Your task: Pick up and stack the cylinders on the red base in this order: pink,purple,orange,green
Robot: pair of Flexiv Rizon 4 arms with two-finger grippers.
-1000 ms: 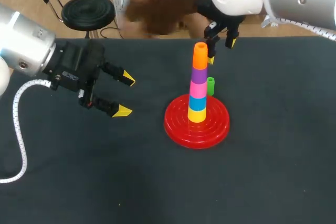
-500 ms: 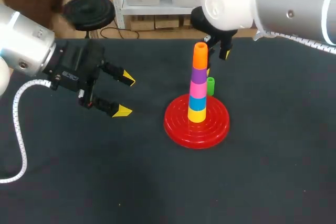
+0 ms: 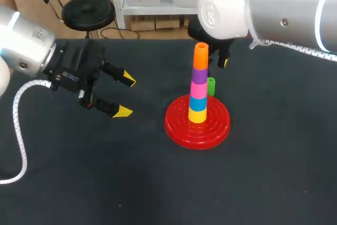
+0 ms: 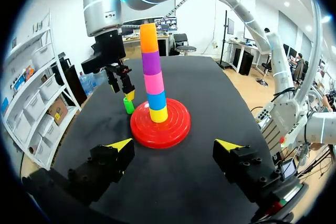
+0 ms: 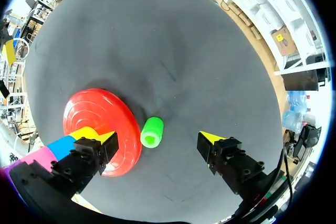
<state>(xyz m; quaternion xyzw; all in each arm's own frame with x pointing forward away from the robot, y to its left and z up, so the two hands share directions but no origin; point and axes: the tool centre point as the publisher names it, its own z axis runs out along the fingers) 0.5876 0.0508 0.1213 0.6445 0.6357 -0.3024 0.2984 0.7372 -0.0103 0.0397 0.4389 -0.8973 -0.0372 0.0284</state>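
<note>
A base is set on the table, a little right of its middle. A stack of five cylinders is stood upright on the base's centre. A loose cylinder is stood on the table just behind the base's rim, behind and right of the stack. The right gripper is held above the loose cylinder, fingers spread to either side and clear of it. The left gripper is held well left of the base, fingers spread and pointed toward it
</note>
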